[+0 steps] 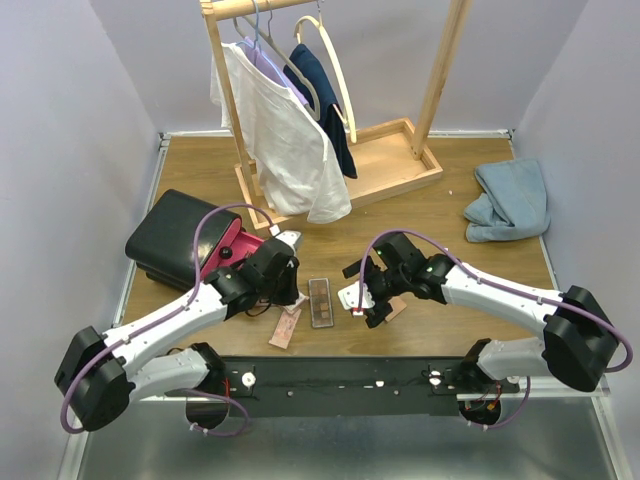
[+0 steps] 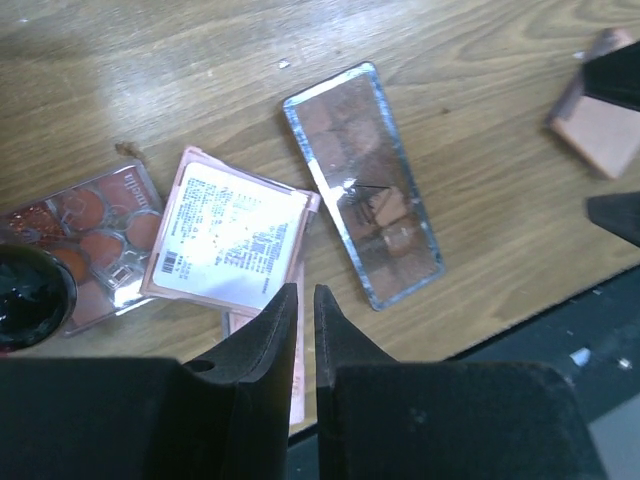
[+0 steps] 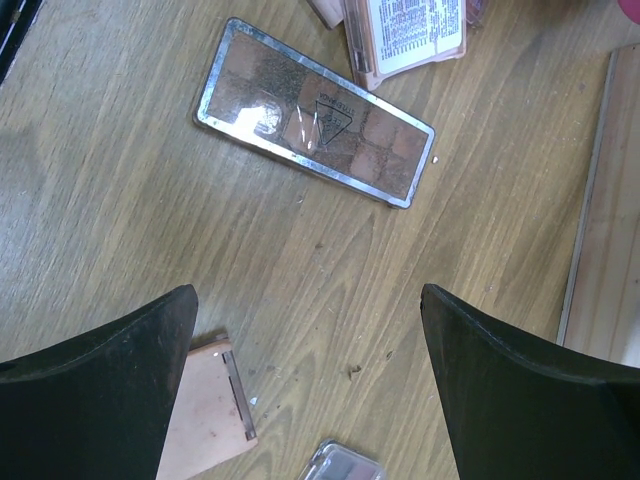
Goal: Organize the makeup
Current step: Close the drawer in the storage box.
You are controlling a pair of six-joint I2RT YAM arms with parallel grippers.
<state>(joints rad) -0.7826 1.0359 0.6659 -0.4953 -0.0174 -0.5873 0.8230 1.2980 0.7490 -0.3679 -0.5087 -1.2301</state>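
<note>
On the left, the left gripper [image 2: 305,290] held its jaws nearly together at the edge of the labelled pink palette [image 2: 232,240]; we could not tell whether they pinched anything. The brown palette [image 2: 362,185] lay flat on the table [image 3: 120,220] at centre. Rightward, the right gripper [image 3: 308,295] had its jaws spread wide and empty, just beside a peach compact [image 3: 212,410].

It looked like a robotics lab: plain lilac walls [image 1: 60,150] boxed in a wooden bench [image 1: 410,215] with a black mounting rail [image 1: 340,380].
</note>
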